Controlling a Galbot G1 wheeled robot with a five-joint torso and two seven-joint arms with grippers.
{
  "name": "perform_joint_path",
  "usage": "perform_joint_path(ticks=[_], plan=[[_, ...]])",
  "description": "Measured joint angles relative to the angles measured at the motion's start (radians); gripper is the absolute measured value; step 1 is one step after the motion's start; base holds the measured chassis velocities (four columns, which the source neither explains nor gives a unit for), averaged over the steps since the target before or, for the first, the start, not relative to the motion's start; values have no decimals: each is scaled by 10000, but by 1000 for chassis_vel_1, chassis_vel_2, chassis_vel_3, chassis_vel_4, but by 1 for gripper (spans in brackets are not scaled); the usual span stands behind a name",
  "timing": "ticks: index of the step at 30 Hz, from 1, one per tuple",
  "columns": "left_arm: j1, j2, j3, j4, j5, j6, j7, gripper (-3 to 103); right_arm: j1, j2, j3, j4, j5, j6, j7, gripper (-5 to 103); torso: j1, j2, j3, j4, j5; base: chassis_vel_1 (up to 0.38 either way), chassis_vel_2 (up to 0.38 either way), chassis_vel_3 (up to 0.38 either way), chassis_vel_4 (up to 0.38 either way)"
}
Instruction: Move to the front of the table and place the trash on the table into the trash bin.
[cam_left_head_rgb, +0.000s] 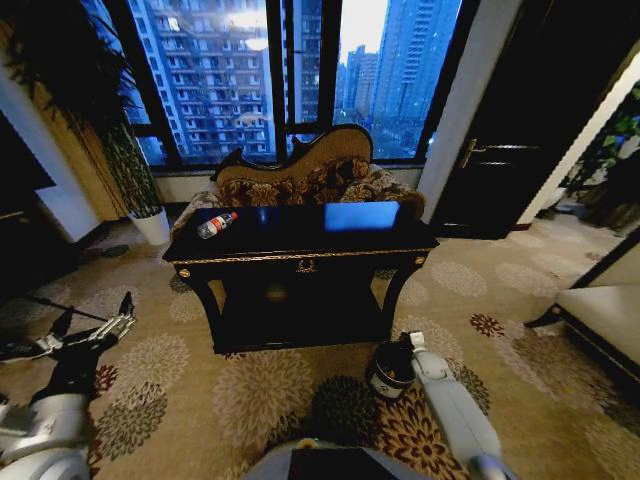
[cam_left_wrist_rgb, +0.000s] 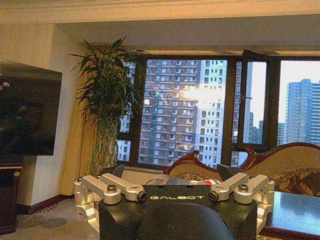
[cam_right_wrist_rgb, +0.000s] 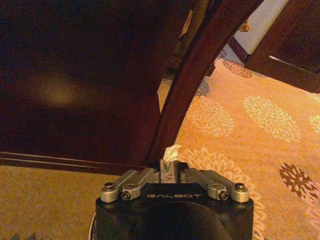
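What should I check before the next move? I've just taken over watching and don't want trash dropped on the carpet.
1. Robot faces the front of the table: ok.
2. The right gripper is shut on a white scrap: ok.
3. The right gripper is squarely over the trash bin opening: cannot tell.
4. The left gripper is open and holds nothing: ok.
5. Tabletop is free of trash: not ok, a bottle lies near its left end.
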Motion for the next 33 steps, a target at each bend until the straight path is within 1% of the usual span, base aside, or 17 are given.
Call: perform_joint_path(ticks=[2,4,5,7,9,13,14,15,17,19,21,22,25,26,29,32,33], plan=[[10,-3,-1,2,0,-6,0,100,-1,17,10,-9,-29,8,0,16,0,0,0,-2,0,0,0,0,0],[54,-16,-2,34,0,-49,-4,100,-14,65,41,-12,-88,19,0,27,-1,1,-1,1,0,0,0,0,0],[54,-16,-2,34,0,-49,-4,100,-14,65,41,-12,-88,19,0,27,-1,1,-1,1,0,0,0,0,0],[80,-15,-11,70,-5,-104,-8,100,-31,76,61,-11,-120,22,1,37,-1,1,-1,1,0,0,0,0,0],[84,-12,-18,71,-8,-109,-8,100,-40,77,66,-7,-120,22,1,37,-1,0,-1,0,0,0,0,0,0],[113,14,-65,95,-39,-184,-11,100,-152,53,113,169,-80,50,1,61,0,0,0,1,1,0,0,0,0],[113,14,-65,95,-39,-184,-11,100,-152,53,113,169,-80,50,1,61,0,0,0,1,1,0,0,0,0],[116,15,-71,102,-45,-195,-12,100,-220,35,133,326,6,94,1,66,0,1,0,0,2,0,0,0,0],[108,19,-75,165,-48,-231,-15,100,-641,-59,234,1389,612,224,3,77,0,0,-1,0,0,0,0,0,0],[94,19,-58,194,-33,-268,-16,100,-824,-93,267,1868,904,265,3,77,0,0,-1,1,-1,0,0,0,0],[56,26,19,251,79,-327,-18,100,-1298,-143,379,3227,1302,514,3,88,0,0,-1,3,3,0,0,0,0],[56,26,19,251,79,-327,-18,100,-1298,-143,379,3227,1302,514,3,88,0,0,-1,3,3,0,0,0,0],[24,69,56,252,112,-335,-13,100,-1922,-307,557,5405,1970,593,4,99,0,0,-1,-1,-2,0,0,0,0],[24,69,56,252,112,-335,-13,100,-1922,-307,557,5405,1970,593,4,99,0,0,-1,-1,-2,0,0,0,0],[-7,110,93,261,143,-335,-11,100,-2191,-390,620,6656,2634,461,6,100,-1,1,-2,0,-1,0,0,0,0],[-22,178,132,271,212,-337,-12,100,-2632,-555,673,9420,4424,48,7,100,-1,0,-1,2,-3,0,0,0,0],[-22,178,132,271,212,-337,-12,100,-2632,-555,673,9420,4424,48,7,100,-1,0,-1,2,-3,0,0,0,0]])
